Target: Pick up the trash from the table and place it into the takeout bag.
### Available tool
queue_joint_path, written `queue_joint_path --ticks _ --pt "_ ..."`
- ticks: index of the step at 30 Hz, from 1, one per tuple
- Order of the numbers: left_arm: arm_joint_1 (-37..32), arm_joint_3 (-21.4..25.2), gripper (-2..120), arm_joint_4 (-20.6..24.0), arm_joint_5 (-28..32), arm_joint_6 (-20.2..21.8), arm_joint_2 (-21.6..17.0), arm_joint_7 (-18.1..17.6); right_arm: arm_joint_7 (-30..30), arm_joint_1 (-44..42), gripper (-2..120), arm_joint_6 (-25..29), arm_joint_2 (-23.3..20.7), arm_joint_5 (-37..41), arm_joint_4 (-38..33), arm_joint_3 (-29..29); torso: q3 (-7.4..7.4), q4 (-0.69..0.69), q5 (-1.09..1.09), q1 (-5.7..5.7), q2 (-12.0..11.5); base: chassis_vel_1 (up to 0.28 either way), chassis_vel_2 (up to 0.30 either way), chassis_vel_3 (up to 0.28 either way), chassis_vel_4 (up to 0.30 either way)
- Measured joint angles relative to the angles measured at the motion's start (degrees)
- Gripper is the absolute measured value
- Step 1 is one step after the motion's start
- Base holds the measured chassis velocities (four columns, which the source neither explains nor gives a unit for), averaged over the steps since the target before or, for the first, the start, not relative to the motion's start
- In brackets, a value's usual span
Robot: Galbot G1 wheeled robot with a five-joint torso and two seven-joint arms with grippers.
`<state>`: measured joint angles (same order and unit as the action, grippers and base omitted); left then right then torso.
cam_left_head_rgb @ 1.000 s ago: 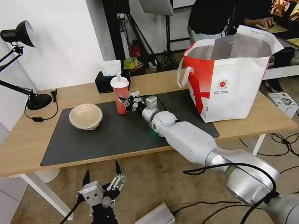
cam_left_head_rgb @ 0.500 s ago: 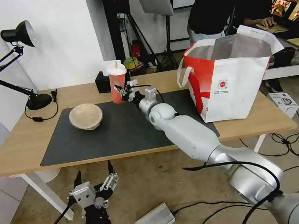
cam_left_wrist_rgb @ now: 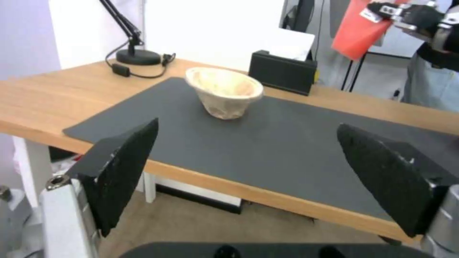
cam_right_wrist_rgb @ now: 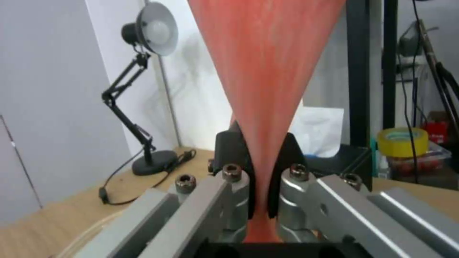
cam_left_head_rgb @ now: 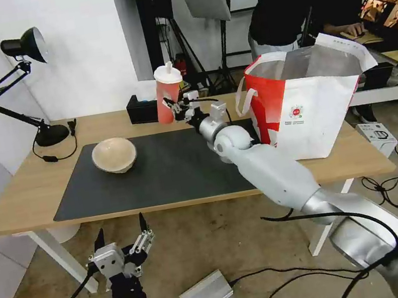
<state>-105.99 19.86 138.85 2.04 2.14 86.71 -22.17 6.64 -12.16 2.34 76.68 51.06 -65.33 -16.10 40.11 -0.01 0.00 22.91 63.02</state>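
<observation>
My right gripper (cam_left_head_rgb: pixel 176 108) is shut on the lower part of the red lidded drink cup (cam_left_head_rgb: pixel 168 95) and holds it in the air above the table's (cam_left_head_rgb: pixel 24 192) back edge, left of the takeout bag (cam_left_head_rgb: pixel 312 116). In the right wrist view the cup (cam_right_wrist_rgb: pixel 265 71) is pinched between the black fingers (cam_right_wrist_rgb: pixel 229 152). A beige paper bowl (cam_left_head_rgb: pixel 114 155) sits on the left of the dark mat (cam_left_head_rgb: pixel 163 175). My left gripper (cam_left_head_rgb: pixel 119 232) hangs open in front of the table's front edge. Its view looks over the mat at the bowl (cam_left_wrist_rgb: pixel 223 92) and the raised cup (cam_left_wrist_rgb: pixel 356 34).
A black tissue box (cam_left_head_rgb: pixel 141 108) stands at the table's back edge behind the cup. A black desk lamp (cam_left_head_rgb: pixel 24 45) is at the far left corner. The bag's top is open. Cables and a metal box (cam_left_head_rgb: pixel 206 295) lie on the floor.
My right gripper has lifted the red cup off the mat and carried it up and to the right, toward the bag. The left gripper stays open and has drifted slightly left.
</observation>
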Motion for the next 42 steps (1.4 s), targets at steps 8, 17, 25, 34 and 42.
queue_joint_path --ticks 8,17,25,34,42 --pt "-1.8 1.5 100 2.0 -0.6 -0.2 1.6 0.0 -1.4 -0.7 3 -1.2 -4.0 3.1 -6.8 -0.6 0.00 0.02 0.01 0.00 0.0 0.000 0.000 0.000 0.000" --pt "-2.3 1.6 100 2.7 -1.3 -0.4 2.7 0.3 -3.3 -1.2 3 -2.6 -10.5 6.6 -15.7 -0.1 0.00 0.00 0.01 0.00 0.0 0.000 0.000 0.000 0.000" --pt "-2.4 1.8 100 2.9 -1.5 -0.5 3.1 0.6 -4.7 -2.1 3 -3.5 -15.4 8.6 -22.1 1.1 0.00 0.00 0.01 0.00 0.0 0.000 0.000 0.000 0.000" --pt "-2.6 1.9 100 2.9 -1.9 -0.7 3.5 0.6 -5.3 -3.2 3 -4.1 -20.8 10.5 -28.0 2.8 0.00 0.00 0.01 0.00 0.0 0.000 0.000 0.000 0.000" --pt "-2.6 2.5 100 3.0 -1.9 -0.7 3.6 0.7 -5.6 -4.5 3 -4.2 -26.2 12.5 -33.1 5.2 0.00 0.00 0.01 0.01 0.0 0.000 0.000 0.000 0.000"
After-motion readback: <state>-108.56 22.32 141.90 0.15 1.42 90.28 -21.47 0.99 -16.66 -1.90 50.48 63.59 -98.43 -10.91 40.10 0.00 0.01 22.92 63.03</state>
